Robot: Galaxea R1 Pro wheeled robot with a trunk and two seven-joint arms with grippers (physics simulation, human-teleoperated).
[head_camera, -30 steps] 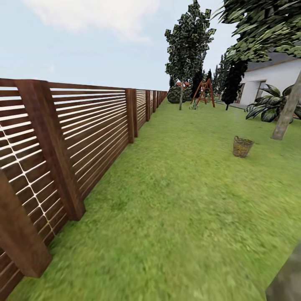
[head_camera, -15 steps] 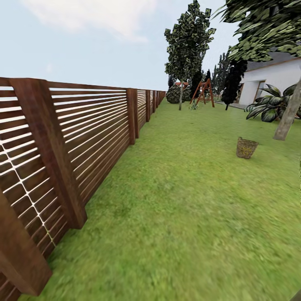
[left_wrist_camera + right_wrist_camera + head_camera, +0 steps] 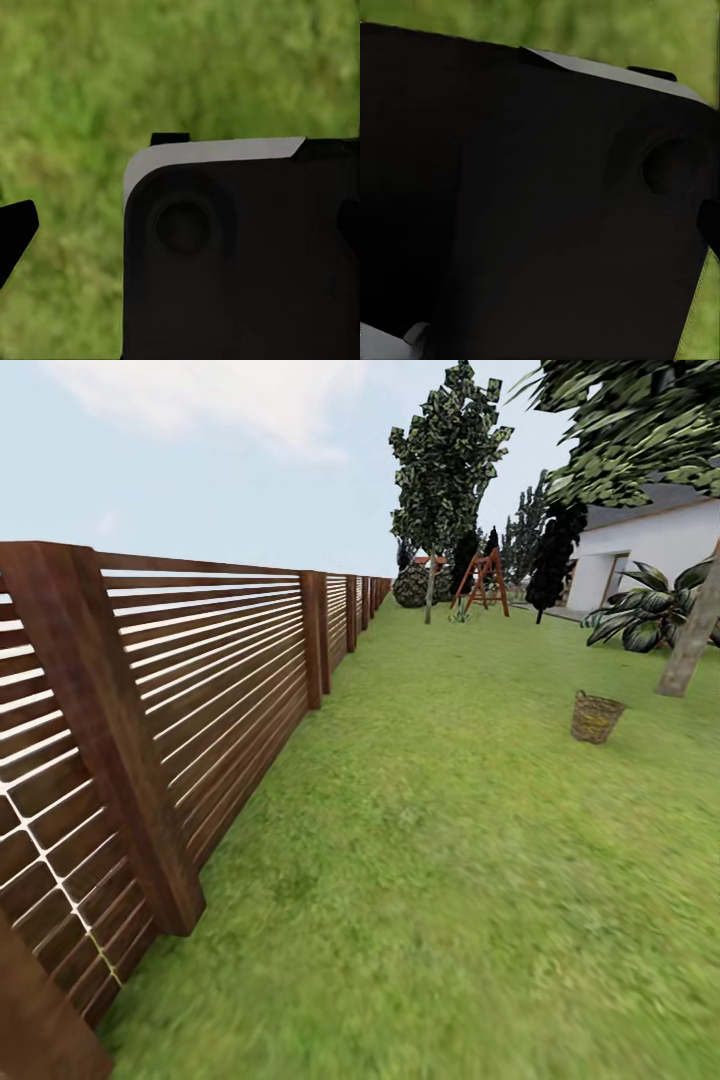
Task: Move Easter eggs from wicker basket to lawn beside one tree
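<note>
- The wicker basket (image 3: 597,717) stood upright on the lawn (image 3: 450,840), far off and to the right in the head view, well apart from the robot.
- Its contents could not be made out at that range — no eggs were distinguishable inside it.
- The tree (image 3: 693,635) with the pale leaning trunk rose just beyond the basket, farther right, near enough to serve as the drop spot.
- A slatted wooden fence (image 3: 200,690) ran along the left side, close to the robot and receding into the distance.
- The left wrist view looked down past dark robot housing (image 3: 240,255) onto blurred grass; the right wrist view gave much the same. Whether either gripper was released or clenched could not be told.
- The deciding relation, as I judge it: the basket lay ahead and to the right, so the base would need to drive that way — the right arm would likely arrive nearer.
</note>
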